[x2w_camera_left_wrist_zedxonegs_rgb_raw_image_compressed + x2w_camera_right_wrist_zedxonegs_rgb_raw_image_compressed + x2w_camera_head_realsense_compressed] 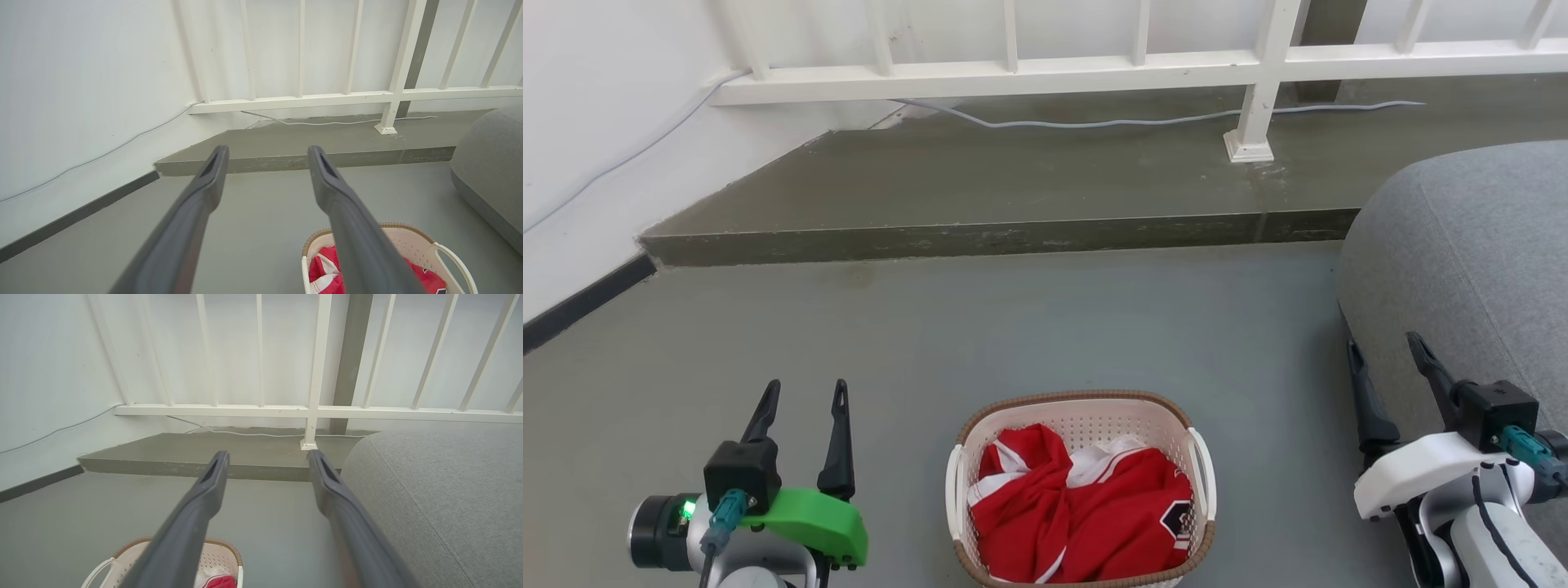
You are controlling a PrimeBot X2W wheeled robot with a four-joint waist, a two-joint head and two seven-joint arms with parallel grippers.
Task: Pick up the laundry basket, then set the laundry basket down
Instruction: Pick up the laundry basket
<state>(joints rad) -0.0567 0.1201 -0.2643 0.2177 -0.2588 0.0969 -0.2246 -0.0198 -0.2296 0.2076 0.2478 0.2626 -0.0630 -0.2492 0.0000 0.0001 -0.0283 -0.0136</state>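
Note:
The laundry basket stands on the grey floor at the bottom centre of the head view, cream-white with a brown rim and white side handles, holding red and white clothing. My left gripper is open to its left, apart from it, fingers pointing away. My right gripper is open to its right, beside the grey cushion. The basket lies low right in the left wrist view, partly behind one finger of the left gripper. In the right wrist view the basket is low left, below the right gripper.
A raised concrete step runs across ahead, with a white railing and a grey cable on it. A large grey cushion fills the right side. A white wall with a dark skirting closes the left.

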